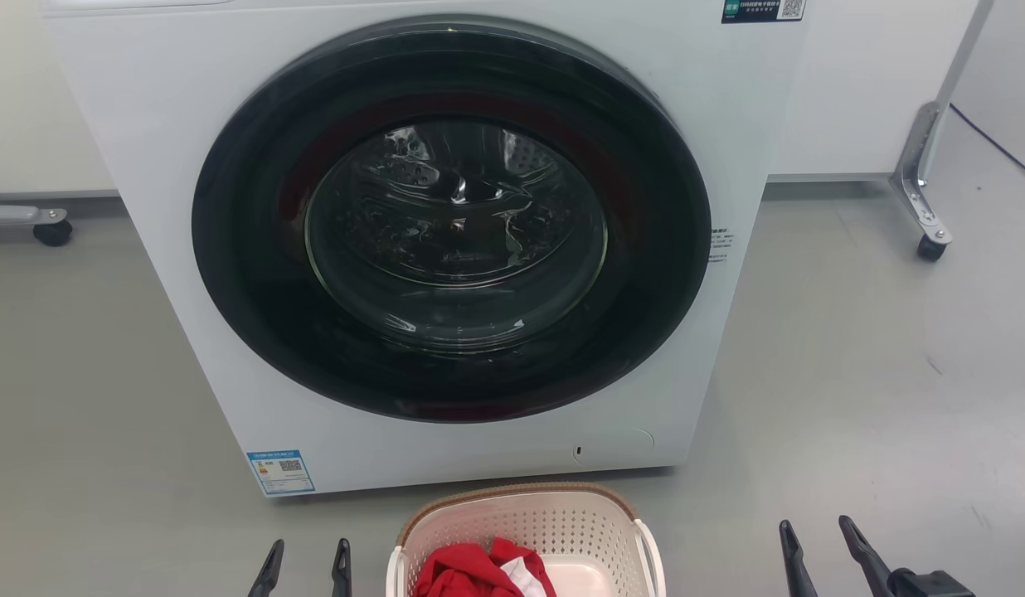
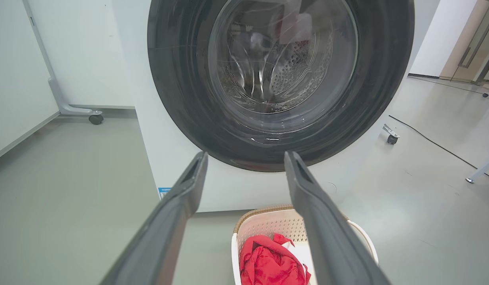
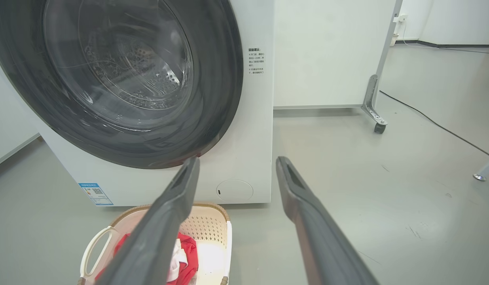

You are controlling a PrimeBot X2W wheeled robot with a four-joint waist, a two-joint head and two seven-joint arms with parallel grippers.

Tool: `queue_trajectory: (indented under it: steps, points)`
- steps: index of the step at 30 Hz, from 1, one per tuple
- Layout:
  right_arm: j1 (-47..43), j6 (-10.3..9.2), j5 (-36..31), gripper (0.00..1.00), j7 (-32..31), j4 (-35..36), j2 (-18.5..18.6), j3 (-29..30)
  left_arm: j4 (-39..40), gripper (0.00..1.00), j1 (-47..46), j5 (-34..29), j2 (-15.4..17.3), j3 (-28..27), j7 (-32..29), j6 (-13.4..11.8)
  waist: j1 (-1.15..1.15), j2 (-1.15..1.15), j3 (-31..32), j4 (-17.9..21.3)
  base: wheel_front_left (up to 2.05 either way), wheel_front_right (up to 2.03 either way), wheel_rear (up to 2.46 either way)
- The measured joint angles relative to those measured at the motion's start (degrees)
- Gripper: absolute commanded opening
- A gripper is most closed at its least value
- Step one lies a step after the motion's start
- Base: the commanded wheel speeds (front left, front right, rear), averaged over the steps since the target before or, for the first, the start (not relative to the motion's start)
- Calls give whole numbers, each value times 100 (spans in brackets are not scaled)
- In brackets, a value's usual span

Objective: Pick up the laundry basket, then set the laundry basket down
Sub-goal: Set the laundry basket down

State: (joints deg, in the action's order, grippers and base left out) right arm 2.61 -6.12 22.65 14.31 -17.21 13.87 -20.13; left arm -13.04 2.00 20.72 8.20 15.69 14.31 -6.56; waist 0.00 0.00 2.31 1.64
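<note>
The laundry basket (image 1: 554, 518), cream-white and perforated with a brown woven-look rim, stands on the floor just in front of the washing machine, at the bottom middle of the head view. Red and white cloth (image 1: 471, 572) lies inside it. My left gripper (image 1: 303, 564) is open to the basket's left, apart from it. Further off on the basket's right, my right gripper (image 1: 815, 543) is open too. The left wrist view has the basket (image 2: 268, 225) low between my fingers (image 2: 177, 213). In the right wrist view the basket (image 3: 207, 225) sits at the lower left, partly behind one finger (image 3: 165, 221).
The white washing machine (image 1: 148, 108) with its shut dark round door (image 1: 450, 220) stands right behind the basket. White panels on castered metal feet (image 1: 931, 240) stand at the back left and right. A black cable (image 3: 434, 122) runs across the grey floor on the right.
</note>
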Motion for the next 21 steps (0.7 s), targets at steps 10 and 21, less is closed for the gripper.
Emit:
queue_trajectory:
  steps: [10,21]
  points:
    - [-245,-51,-153,100,0,374,21,157,260,100,207,-73,-21,-60,0,-19,0,0,-57,-6,0,0,0]
    - [-372,-94,-268,100,0,552,23,310,426,100,320,-133,-65,-137,-64,-51,0,0,-92,-11,0,0,0]
